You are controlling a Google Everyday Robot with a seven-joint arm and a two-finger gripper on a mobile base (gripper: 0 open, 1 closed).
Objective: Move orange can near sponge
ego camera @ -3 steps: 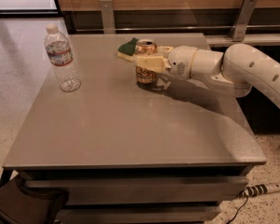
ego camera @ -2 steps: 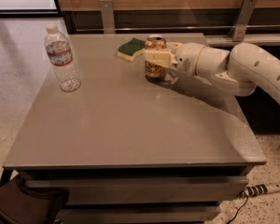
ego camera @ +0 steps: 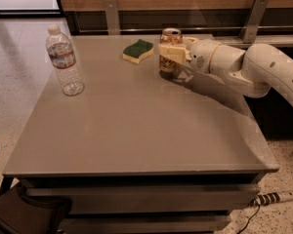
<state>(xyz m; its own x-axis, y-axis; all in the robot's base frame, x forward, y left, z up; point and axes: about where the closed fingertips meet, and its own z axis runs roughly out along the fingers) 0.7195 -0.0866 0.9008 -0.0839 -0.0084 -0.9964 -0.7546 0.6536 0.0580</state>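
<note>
Standing in the upper left of the frame, a clear plastic water bottle (ego camera: 64, 62) with a white cap and a paper label rests upright on a square grey table (ego camera: 136, 135), near its left edge. To the right, near the far edge, lies a small wavy-edged sponge (ego camera: 138, 50) with a dark green scrub top over a pale yellow foam layer. It lies flat and touches nothing else. Just right of the sponge, with a narrow strip of bare table between them, is a small orange can (ego camera: 168, 68) of copper-toned metal with a silver top. It is upright in the upper centre of the frame, and whether its base touches the table cannot be told. The two-finger gripper (ego camera: 167, 50) sits around the can's middle, its pale fingers (ego camera: 176, 53) closed against the can's sides and gripping it. A white, rounded robot arm (ego camera: 263, 69) reaches in from the right edge to the gripper and casts a shadow on the table. At lower right, a white power strip (ego camera: 276, 197) lies on the speckled floor.
</note>
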